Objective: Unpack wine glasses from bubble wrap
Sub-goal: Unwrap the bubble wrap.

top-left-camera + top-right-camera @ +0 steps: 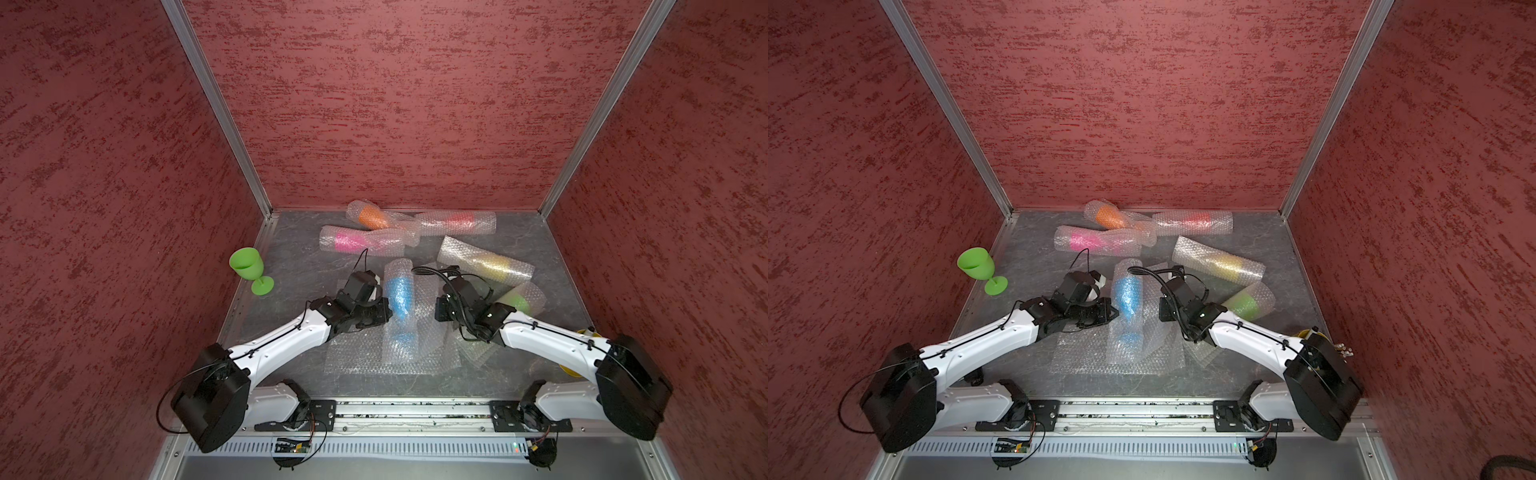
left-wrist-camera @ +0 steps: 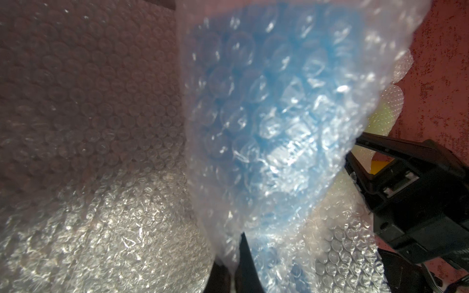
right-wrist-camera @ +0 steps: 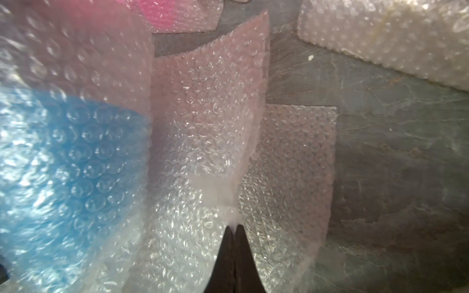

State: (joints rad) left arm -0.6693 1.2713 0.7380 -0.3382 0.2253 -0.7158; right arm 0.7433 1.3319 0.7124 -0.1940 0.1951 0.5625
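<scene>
1 bare green goblet [image 1: 248, 266] at far left, upright at the table [image 1: 291, 270] edge by the left wall, bare surface around it. 6 wrapped rolls: pink roll [image 1: 361, 242], orange roll [image 1: 371, 216], blue roll [image 1: 399, 299], red roll [image 1: 457, 221], yellow roll [image 1: 486, 264], green roll [image 1: 519, 300]. Orange, pink and red overlap at the back. Left gripper [image 2: 232, 275] is clamped on the blue roll's wrap edge. Right gripper [image 3: 233, 237] is pinched closed on a bubble-wrap flap [image 3: 210, 114] just beside the blue roll. Flat sheets [image 1: 365, 359] overlap underneath, count unclear. Open table along the front rail [image 1: 415, 409] and in the back right corner.
</scene>
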